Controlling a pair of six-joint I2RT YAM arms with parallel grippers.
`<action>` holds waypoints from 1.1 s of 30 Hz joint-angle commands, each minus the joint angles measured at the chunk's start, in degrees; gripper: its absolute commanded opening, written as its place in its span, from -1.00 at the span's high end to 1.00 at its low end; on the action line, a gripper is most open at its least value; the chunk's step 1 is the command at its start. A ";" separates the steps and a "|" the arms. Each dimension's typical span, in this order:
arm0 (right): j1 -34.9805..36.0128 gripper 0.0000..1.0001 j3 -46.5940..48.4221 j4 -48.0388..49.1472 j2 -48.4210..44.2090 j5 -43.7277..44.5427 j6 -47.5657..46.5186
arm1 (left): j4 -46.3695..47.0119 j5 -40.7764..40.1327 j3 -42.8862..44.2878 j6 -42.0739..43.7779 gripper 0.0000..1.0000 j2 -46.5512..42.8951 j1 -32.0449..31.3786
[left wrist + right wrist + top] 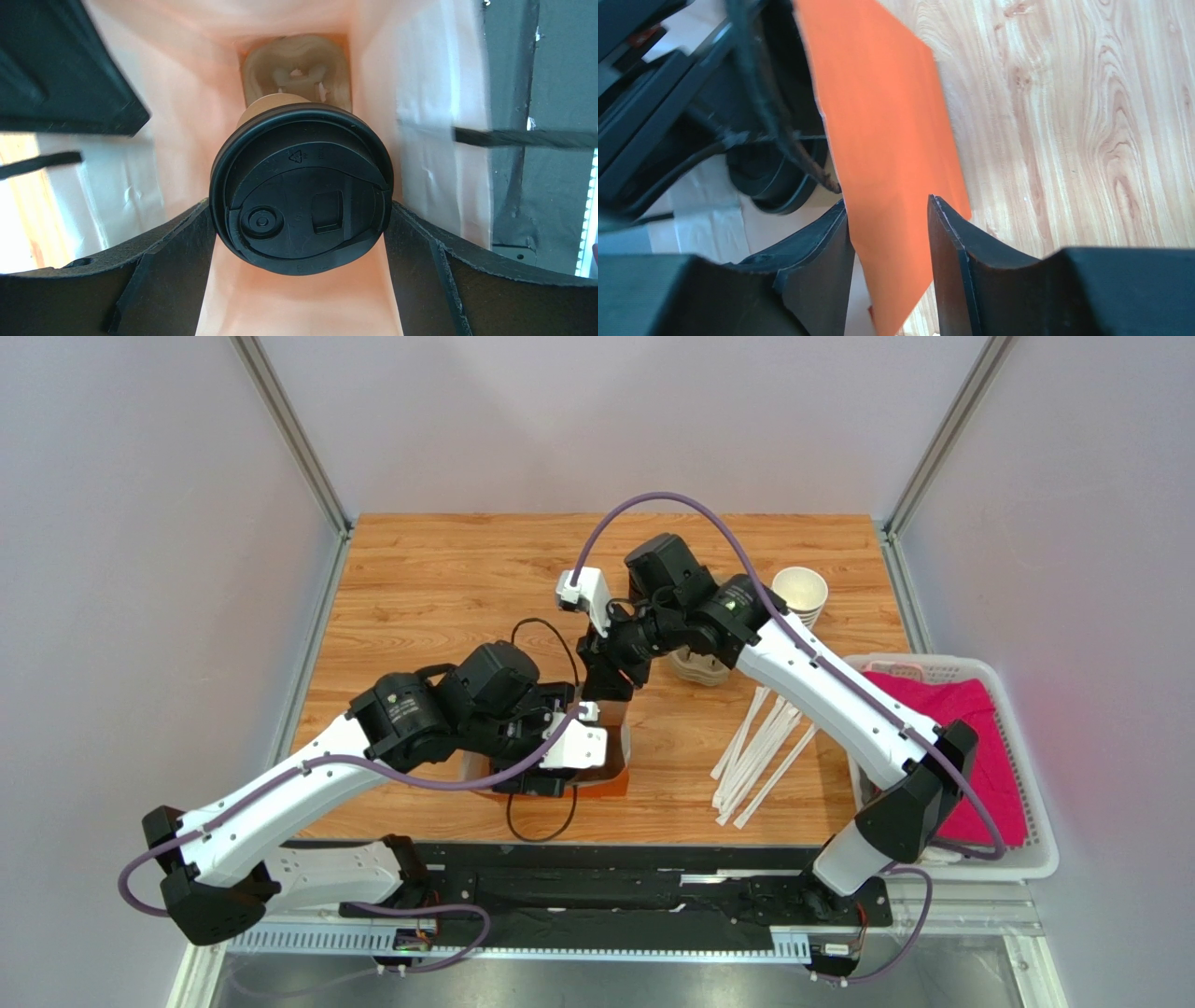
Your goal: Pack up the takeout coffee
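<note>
Straddling the orange bag wall (892, 175), the right gripper (887, 231) stands parted, its grip unclear. The left gripper (298, 231) stands wide apart, flanking the lidded coffee cup (302, 185).

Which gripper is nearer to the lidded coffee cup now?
Left. The left gripper flanks the lidded coffee cup inside the bag. The right gripper straddles the orange bag wall, outside it.

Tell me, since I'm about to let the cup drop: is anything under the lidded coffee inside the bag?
Yes, a pulp cup carrier. In the left wrist view the coffee cup, black lid on, sits between the left gripper jaws inside the bag, with the beige carrier below at the bag's bottom.
</note>
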 commanded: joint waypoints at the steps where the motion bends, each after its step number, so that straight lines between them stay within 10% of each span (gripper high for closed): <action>1: 0.40 0.10 4.21 1.90 1.46 2.61 1.62 | 0.59 1.94 -0.99 0.26 -0.10 -0.78 0.24; 4: 0.58 0.09 5.44 2.52 2.60 1.82 2.24 | 0.59 1.15 -1.52 0.08 -0.10 -0.87 0.16; 8: 0.93 1.00 5.97 1.90 2.43 0.41 2.15 | 0.85 -0.52 -1.87 -1.93 -0.10 -1.30 0.24; 33: 13.32 1.00 -19.78 22.11 -20.07 22.18 -0.57 | 16.67 -23.55 -20.59 0.87 -0.05 -17.04 -9.86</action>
